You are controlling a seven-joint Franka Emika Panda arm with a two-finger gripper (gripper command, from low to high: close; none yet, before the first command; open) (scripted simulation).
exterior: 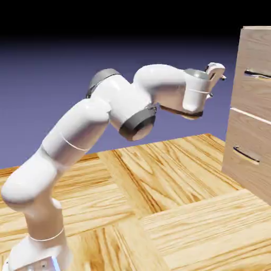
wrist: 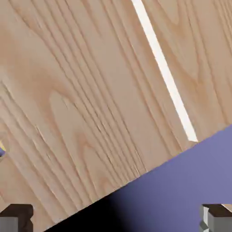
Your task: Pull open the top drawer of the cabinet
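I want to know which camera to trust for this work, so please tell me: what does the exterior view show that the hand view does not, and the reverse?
Only the exterior view shows the lower handle, the wooden floor and the arm with its base.

Only the hand view shows both fingertips clearly, wide apart at the bottom edge, so the gripper is open.

Both show the cabinet's pale wood front, the white gap between its two drawers, and the blue-violet backdrop.
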